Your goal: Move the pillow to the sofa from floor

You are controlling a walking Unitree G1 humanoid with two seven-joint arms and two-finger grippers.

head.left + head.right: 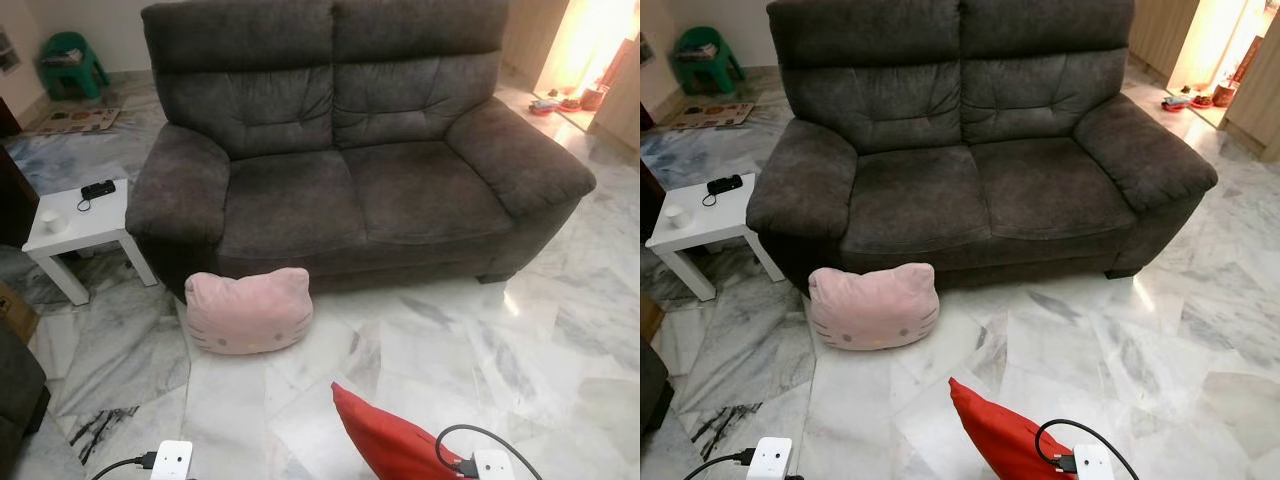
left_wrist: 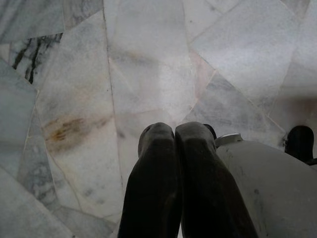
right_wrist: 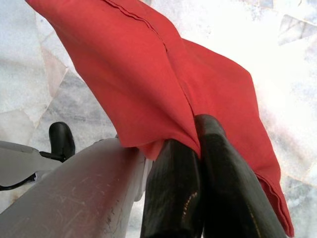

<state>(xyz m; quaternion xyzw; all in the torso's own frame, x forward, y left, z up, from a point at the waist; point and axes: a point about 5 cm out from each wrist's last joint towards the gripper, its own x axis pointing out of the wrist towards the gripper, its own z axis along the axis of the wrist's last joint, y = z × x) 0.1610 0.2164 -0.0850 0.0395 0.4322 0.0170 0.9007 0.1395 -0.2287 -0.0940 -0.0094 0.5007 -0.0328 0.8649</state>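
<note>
My right claw point(image 3: 198, 148) grips the red pillow point(image 1: 385, 435) at bottom centre; next I carry it up onto the sofa point(image 1: 350, 190).

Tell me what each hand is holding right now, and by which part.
The right hand pinches the red pillow by a fold of fabric at its edge. The left hand is shut on nothing, hanging over the marble floor.

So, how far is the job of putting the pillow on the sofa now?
Done: the right gripper has its fingers shut on a corner of the red pillow, which hangs low in front of the robot. In hand: carrying it. Left: laying it on the sofa, whose seat is bare. A pink pillow lies on the floor. The left gripper is shut and idle.
</note>
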